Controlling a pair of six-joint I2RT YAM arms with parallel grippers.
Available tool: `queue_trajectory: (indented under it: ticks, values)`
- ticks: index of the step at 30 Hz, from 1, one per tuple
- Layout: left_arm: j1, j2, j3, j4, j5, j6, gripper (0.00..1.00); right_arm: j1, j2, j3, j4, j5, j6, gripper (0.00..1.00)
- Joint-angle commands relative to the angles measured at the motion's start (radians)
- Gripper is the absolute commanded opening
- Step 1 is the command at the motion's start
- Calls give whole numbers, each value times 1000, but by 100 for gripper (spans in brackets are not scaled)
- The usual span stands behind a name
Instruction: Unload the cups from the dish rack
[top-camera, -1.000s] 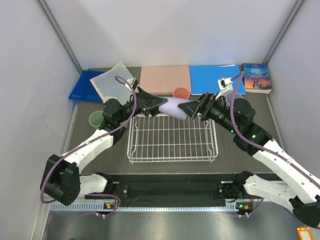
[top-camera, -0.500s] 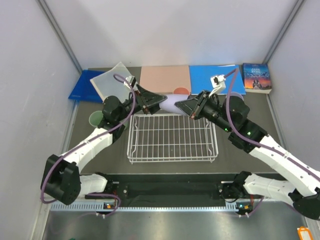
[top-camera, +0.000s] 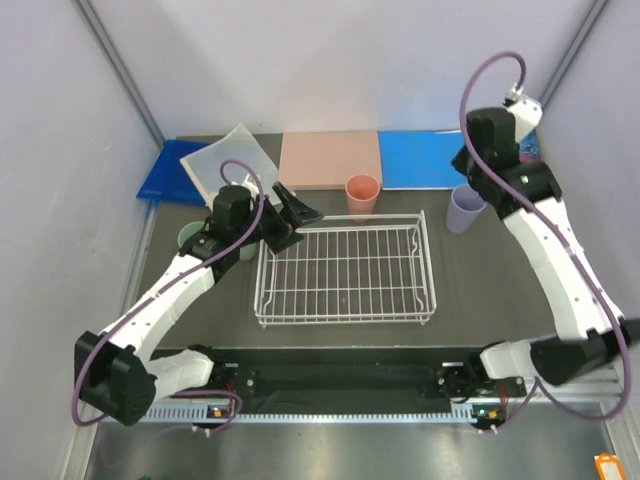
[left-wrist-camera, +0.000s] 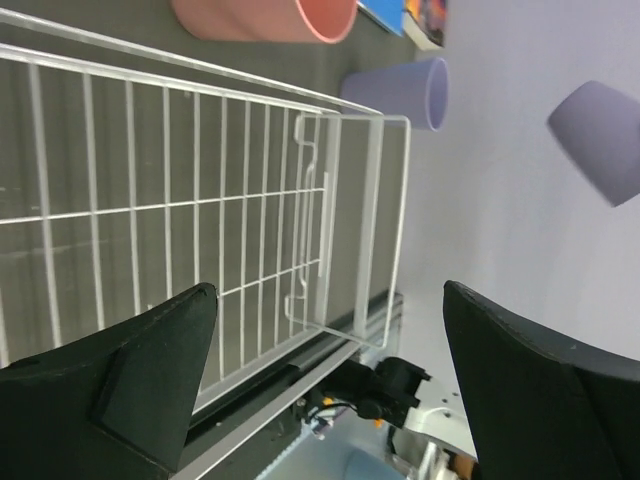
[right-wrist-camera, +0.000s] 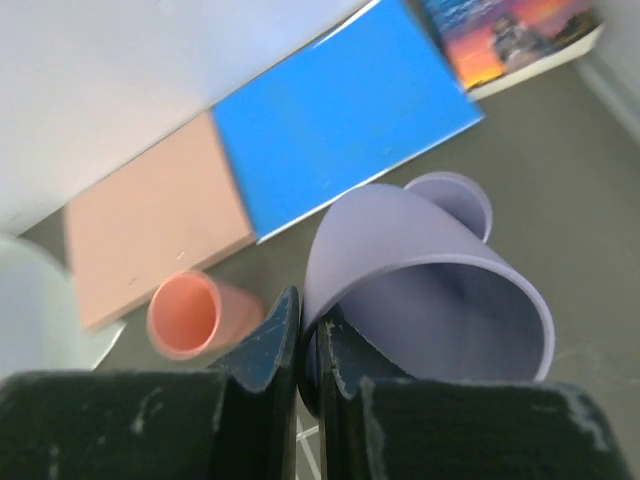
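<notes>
Handling: pinching purple cup (right-wrist-camera: 400, 240) by thin rim wall in right gripper (right-wrist-camera: 305, 322), judging it light, stiff, slippery; holding left gripper (left-wrist-camera: 328, 300) spread wide, empty, at rack (left-wrist-camera: 240, 196) corner

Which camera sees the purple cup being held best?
The right wrist view: the held purple cup fills it, rim pinched by the right gripper. The left wrist view shows it small; I cannot spot it in the top view.

The dish rack (top-camera: 345, 275) lies centre — first cup (top-camera: 362, 195) behind, second cup (top-camera: 463, 208) right, third cup (top-camera: 186, 236) left.
</notes>
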Motion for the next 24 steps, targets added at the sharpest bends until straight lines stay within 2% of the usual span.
queue_trajectory:
  ticks: [1,4,8,24]
  values:
    - [2,-33,119,-210,-141,133,99,-45,205,239,-250,116,-42,0]
    - [2,-34,125,-235,-164,144,99,-82,302,311,-261,33,-48,0]
    - [2,-33,113,-259,-162,148,99,-114,409,357,-312,6,-26,0]
    - [2,2,105,-264,-175,177,99,-220,540,316,-214,-135,-56,0]
